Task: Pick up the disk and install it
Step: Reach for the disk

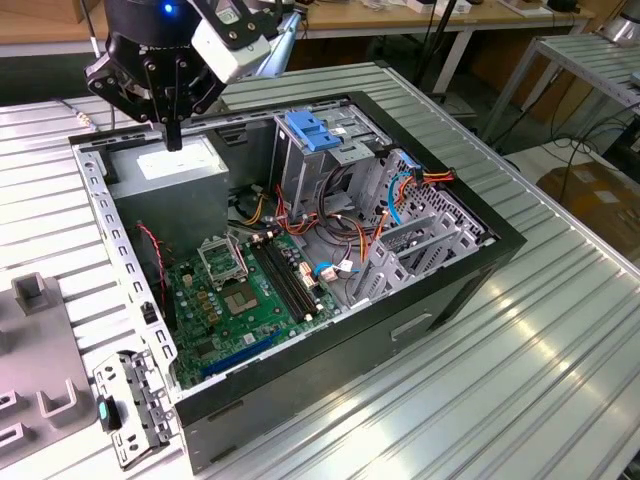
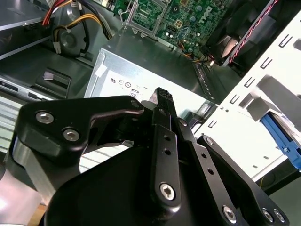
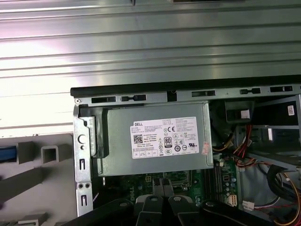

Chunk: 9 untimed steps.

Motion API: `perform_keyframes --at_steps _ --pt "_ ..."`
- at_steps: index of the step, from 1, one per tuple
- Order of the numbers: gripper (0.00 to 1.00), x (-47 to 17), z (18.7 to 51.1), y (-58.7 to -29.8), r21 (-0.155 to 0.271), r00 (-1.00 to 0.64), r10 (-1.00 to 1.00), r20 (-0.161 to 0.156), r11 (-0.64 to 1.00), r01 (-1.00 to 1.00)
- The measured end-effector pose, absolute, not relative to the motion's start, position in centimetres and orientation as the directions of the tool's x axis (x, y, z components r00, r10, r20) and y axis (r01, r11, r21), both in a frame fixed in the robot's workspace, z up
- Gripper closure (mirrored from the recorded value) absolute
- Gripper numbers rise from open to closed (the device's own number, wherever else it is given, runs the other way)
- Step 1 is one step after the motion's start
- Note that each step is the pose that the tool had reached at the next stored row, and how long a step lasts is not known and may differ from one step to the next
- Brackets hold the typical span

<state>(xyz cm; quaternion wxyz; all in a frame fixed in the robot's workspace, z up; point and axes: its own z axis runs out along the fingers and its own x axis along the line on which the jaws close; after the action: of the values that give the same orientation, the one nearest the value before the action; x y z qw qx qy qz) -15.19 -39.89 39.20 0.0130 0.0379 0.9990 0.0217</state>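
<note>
Open computer case (image 1: 300, 330) on a ribbed metal counter (image 1: 540, 340), with the arm at the approach stage of the pick. The gripper (image 1: 174, 135) hangs directly above the power supply (image 1: 165, 170), clear of its labelled top, with its fingers drawn together and nothing between them; in the second wrist view one ribbed fingertip (image 2: 164, 98) points down at the same label. The disk is not in hand. A blue strip (image 2: 281, 140) shows past the case's perforated wall (image 2: 254, 80), on the side of the power supply that faces away from the drive cage. It lies next to the pale blocks of a grey fixture (image 3: 35, 153) outside the case. It is judged to be one carrier rail of the disk, though too little shows to be sure how the disk lies. The drive cage (image 1: 330, 160) with its blue latch (image 1: 315, 130) stands inside the case on the opposite side of the power supply from that wall, and is a likely seat for the disk. Judged step: reaching for the disk, with no grasp begun. A grasp would call for the fingers to part first, for travel from above the power supply across the perforated wall to the fixture, and for a hold on the disk's edges rather than its label.
</note>
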Motion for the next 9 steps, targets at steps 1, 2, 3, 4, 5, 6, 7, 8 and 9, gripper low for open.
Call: perform_keyframes --at_steps 1,2,3,4,5,6,7,8,9 --pt "0.89 -15.25 39.19 -39.89 0.044 -0.997 0.076 -0.024 0.996 0.075" --pt "0.89 -15.31 39.19 -39.89 0.044 -0.997 0.076 -0.024 0.996 0.075" --pt "0.89 -15.34 39.19 -39.89 0.044 -0.997 0.076 -0.024 0.996 0.075" --pt "0.89 -15.38 39.19 -39.89 0.044 -0.997 0.076 -0.024 0.996 0.075" --pt "0.89 -15.41 39.19 -39.89 0.044 -0.997 0.076 -0.024 0.996 0.075" --pt "0.89 -15.45 39.18 -39.89 0.044 -0.997 0.076 -0.024 0.996 0.075" --pt "0.89 -15.49 39.19 -39.89 0.044 -0.997 0.076 -0.024 0.996 0.075" --pt "0.89 -15.52 39.18 -39.89 0.044 -0.997 0.076 -0.024 0.996 0.075" --pt "0.89 -15.56 39.18 -39.89 0.044 -0.997 0.076 -0.024 0.996 0.075"
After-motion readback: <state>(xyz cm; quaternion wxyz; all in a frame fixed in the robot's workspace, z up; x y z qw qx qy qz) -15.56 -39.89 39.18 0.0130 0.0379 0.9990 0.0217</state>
